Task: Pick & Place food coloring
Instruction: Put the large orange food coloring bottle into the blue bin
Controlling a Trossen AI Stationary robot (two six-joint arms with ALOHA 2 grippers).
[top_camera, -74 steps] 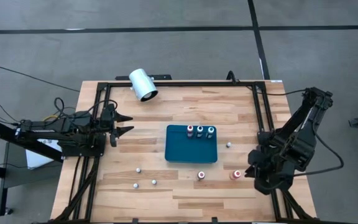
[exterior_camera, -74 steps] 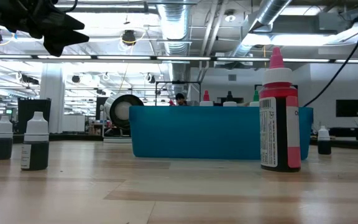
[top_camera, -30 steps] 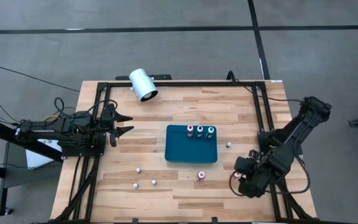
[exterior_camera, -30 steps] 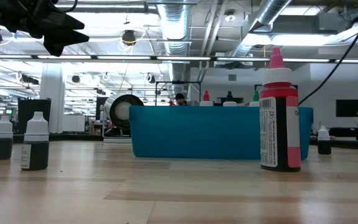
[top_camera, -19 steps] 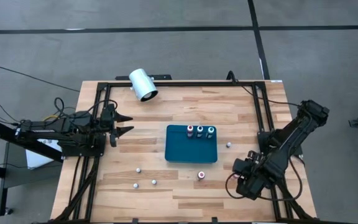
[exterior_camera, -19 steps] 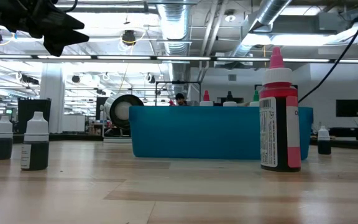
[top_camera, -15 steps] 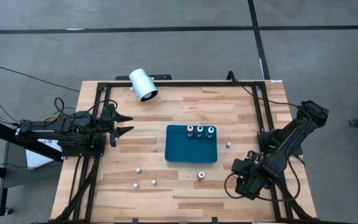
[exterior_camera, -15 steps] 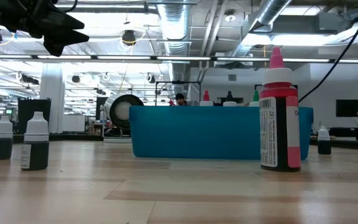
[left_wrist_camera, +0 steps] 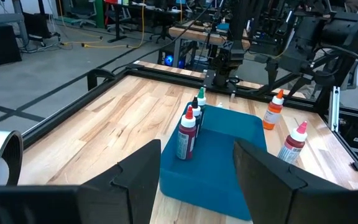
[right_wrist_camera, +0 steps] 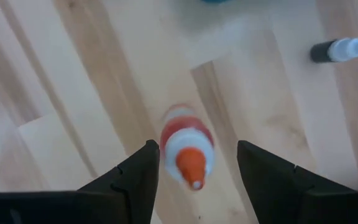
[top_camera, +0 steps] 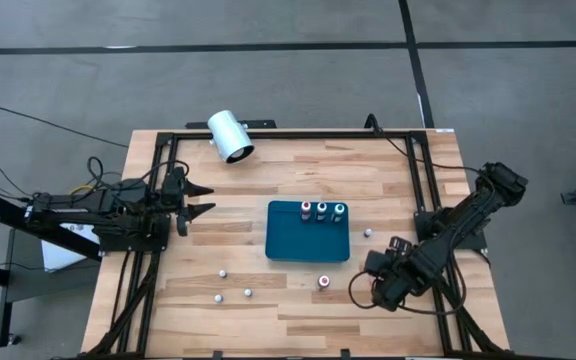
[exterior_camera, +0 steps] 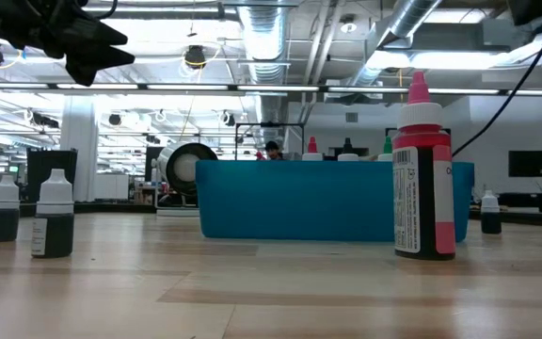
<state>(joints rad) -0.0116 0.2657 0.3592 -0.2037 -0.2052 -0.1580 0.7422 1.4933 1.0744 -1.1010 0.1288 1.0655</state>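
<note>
The food coloring bottles are spread out. Three stand in the blue tray (top_camera: 308,245). A red one (top_camera: 324,282) stands on the wood in front of the tray, and several small ones (top_camera: 222,272) stand near the front left. My right gripper (right_wrist_camera: 196,148) hangs open, pointing down over an orange-capped bottle (right_wrist_camera: 185,140), which shows upright on the table below the gap between the fingers; I see no touch. In the high view the right gripper (top_camera: 376,288) hides that bottle. My left gripper (top_camera: 200,201) waits open at the table's left.
A large white cylinder (top_camera: 230,136) lies at the far left corner. Another small bottle (top_camera: 368,233) stands to the right of the tray. A black frame (top_camera: 288,134) runs round the table. Bare wood lies between the tray and the far edge.
My right gripper has moved toward the table's left along the near side and sunk a little. It now stands over the orange-capped bottle and hides it in the high view. The bottles have not moved.
</note>
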